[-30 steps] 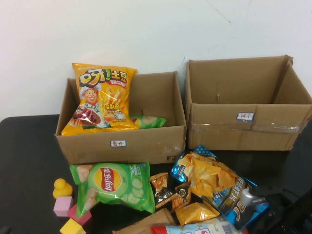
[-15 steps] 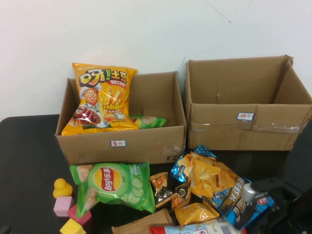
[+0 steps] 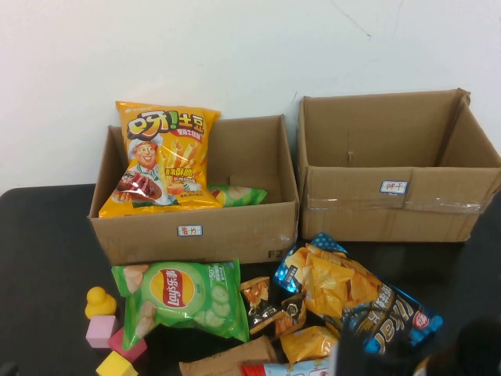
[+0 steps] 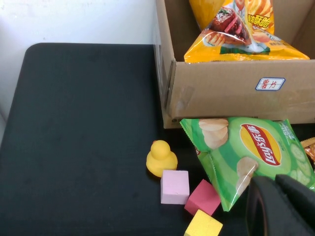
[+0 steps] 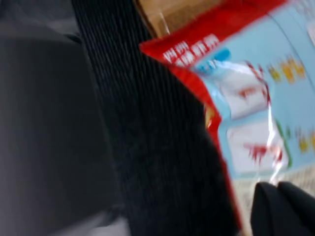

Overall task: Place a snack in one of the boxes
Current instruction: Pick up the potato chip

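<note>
Standing side by side against the white wall, two open cardboard cartons wait at the back of the black tabletop point(image 3: 47, 235): the wider taped box point(image 3: 395, 168) with its blue-lettered label is on the robot's right, and the box with the small red-character label point(image 3: 196, 192), the one meant to be filled, is on its left, its mouth turned up so a bag can be dropped straight in. That box already holds a yellow fries bag point(image 3: 160, 157) propped against its back wall, with a green packet point(image 3: 235, 194) lying beside it. A green Lay's bag point(image 3: 180, 296) lies flat on the tabletop just in front of the box, with a heap of blue and orange packets point(image 3: 352, 294) spread to its right. The red snack bag point(image 3: 301, 368) with its pale blue panel lies at the very front edge, still well short of the box and only partly in the high view. The right claw point(image 5: 283, 206) sits low over that bag, its tips pressed together at the crinkled wrapper, apparently to take hold of it, though a firm pinch cannot be confirmed. The left claw point(image 4: 283, 206) hangs idle with fingers shut above the Lay's bag's corner, clear of the work. A yellow toy duck point(image 3: 100, 302) and three small foam cubes point(image 3: 106, 333) sit off to the left, out of the way.
</note>
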{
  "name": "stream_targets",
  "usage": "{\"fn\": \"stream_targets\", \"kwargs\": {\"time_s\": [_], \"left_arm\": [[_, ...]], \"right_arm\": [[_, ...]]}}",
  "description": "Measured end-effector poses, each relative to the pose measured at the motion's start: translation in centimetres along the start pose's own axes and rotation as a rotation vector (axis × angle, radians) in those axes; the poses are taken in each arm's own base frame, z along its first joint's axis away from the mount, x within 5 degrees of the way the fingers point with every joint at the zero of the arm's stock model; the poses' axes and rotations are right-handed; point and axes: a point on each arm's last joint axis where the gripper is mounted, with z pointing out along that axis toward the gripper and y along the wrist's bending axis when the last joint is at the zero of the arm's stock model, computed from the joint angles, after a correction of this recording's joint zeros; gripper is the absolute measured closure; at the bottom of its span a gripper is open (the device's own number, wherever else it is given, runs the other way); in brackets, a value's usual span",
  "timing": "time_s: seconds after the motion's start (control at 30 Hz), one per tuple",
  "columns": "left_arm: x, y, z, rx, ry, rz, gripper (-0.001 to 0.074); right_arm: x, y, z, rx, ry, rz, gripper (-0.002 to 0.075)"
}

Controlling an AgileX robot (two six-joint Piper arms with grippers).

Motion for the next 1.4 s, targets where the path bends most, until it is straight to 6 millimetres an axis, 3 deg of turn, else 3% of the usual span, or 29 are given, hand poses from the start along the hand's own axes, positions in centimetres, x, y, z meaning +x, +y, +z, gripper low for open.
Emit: {"fn": "stream_targets", "kwargs": {"time_s": [0.1,0.2,0.3,0.37,0.43,0.53,0.9,1.0,1.17,1.4], "left_arm": [[0.0,0.0,0.0,0.000,0.000,0.002,0.0737],[0.0,0.0,0.0,0.001,0.000,0.017,0.0737],[0.0,0.0,0.0,0.001,0.000,0.019,0.0737],[0.0,0.0,0.0,0.002,0.000,0.017,0.0737],[0.0,0.0,0.0,0.003,0.000,0.016,0.0737],[0.0,0.0,0.0,0.004,0.002,0.013,0.0737],[0.0,-0.1,0.0,0.006,0.003,0.010,0.0737],[0.0,-0.1,0.0,0.006,0.004,0.010,0.0737],[0.0,-0.1,0.0,0.006,0.005,0.009,0.0737],[0.0,-0.1,0.0,0.007,0.005,0.007,0.0737]], "right_arm": [[-1.0,0.9,0.6,0.067,-0.015,-0.140,0.0725],[-1.5,1.3,1.5,0.103,-0.003,-0.303,0.0634],[-1.7,1.2,2.3,0.098,0.017,-0.344,0.0419],[-1.9,0.9,3.2,0.087,0.040,-0.353,0.0214],[-2.1,0.7,3.9,0.078,0.055,-0.358,0.0116],[-2.6,0.2,5.4,0.062,0.080,-0.350,0.0060],[-5.6,-1.7,9.4,0.018,0.125,-0.263,0.0040],[-6.0,-1.9,9.7,0.005,0.136,-0.260,0.0109],[-6.4,-2.1,9.7,0.005,0.134,-0.267,0.0338],[-6.3,-2.1,9.6,-0.007,0.161,-0.295,0.0341]]}}
